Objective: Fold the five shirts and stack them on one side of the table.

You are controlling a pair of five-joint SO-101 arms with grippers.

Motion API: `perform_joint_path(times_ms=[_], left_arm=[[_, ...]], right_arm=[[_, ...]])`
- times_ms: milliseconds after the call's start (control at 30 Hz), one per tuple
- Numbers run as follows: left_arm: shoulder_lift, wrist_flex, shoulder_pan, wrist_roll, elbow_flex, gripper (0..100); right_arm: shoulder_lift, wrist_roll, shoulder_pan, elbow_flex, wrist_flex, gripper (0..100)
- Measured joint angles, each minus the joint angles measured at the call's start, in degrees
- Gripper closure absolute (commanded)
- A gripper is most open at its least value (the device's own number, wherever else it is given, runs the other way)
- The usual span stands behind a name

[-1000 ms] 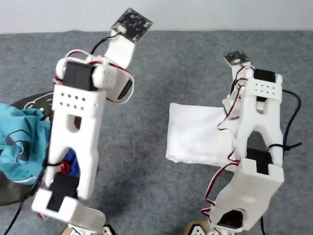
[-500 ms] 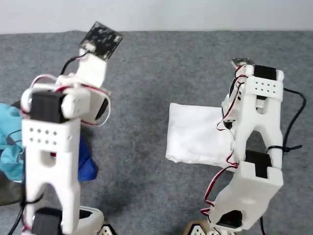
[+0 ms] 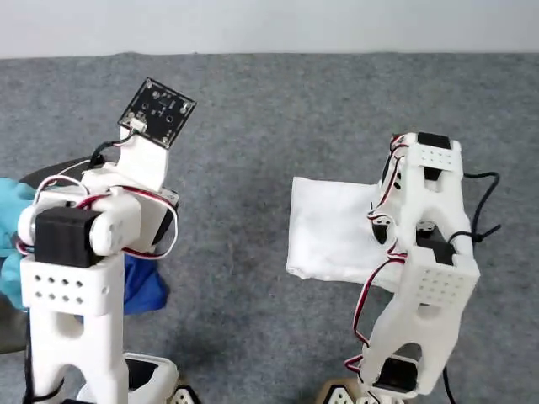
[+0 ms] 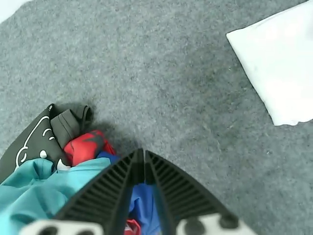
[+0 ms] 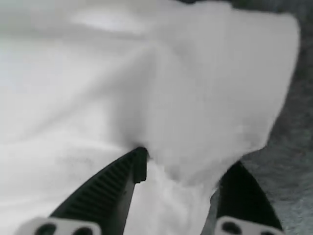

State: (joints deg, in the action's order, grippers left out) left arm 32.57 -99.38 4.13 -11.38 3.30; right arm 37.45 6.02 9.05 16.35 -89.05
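A folded white shirt (image 3: 333, 231) lies on the grey table right of centre. My right gripper (image 5: 188, 171) is down on this white shirt (image 5: 146, 73), open, with a bulge of the cloth between its fingers. A heap of unfolded shirts sits at the left edge: teal (image 3: 10, 252), blue (image 3: 143, 282) and black (image 3: 50, 177). My left gripper (image 4: 144, 152) hangs shut just above that heap, over the blue shirt (image 4: 142, 203), beside a red one (image 4: 85, 144), with the teal (image 4: 34, 191) and the black printed one (image 4: 34, 142) to one side.
Grey felt (image 3: 253, 118) covers the table, and a wide bare strip runs between the heap and the white shirt (image 4: 281, 68). The table's far edge meets a pale wall (image 3: 337, 25).
The left arm has pulled back and lowered over the heap, covering most of the teal shirt. The right arm has folded down and drawn nearer over the white shirt.
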Motion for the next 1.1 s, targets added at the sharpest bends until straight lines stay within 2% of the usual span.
perform_joint_path(times_ms=[67, 233, 333, 500, 667, 767, 900, 1100], left_arm=[[0.0, 0.0, 0.0, 0.0, 0.0, 98], [0.0, 0.0, 0.0, 0.0, 0.0, 98], [0.0, 0.0, 0.0, 0.0, 0.0, 98], [0.6, 0.0, 0.0, 0.0, 0.0, 98], [5.2, 0.0, 0.0, 0.0, 2.2, 98], [8.9, 0.0, 0.0, 0.0, 6.1, 98], [13.0, 0.0, 0.0, 0.0, 9.4, 98], [16.2, 0.0, 0.0, 0.0, 14.2, 98]], right_arm=[[0.2, 1.9, 0.0, 0.4, 0.0, 99.6], [0.2, 4.9, 0.9, 0.5, -0.4, 98.8], [0.0, 9.2, 1.5, 0.5, -0.4, 98.8], [-0.3, 24.5, 2.1, 0.5, 2.6, 98.8], [-1.7, 42.9, 2.1, 0.4, 11.4, 98.8], [-2.1, 50.5, 1.8, 0.4, 17.3, 98.8], [-2.1, 55.4, -0.1, 0.4, 23.8, 98.9], [-1.3, 58.4, -4.3, 0.4, 32.8, 98.9]])
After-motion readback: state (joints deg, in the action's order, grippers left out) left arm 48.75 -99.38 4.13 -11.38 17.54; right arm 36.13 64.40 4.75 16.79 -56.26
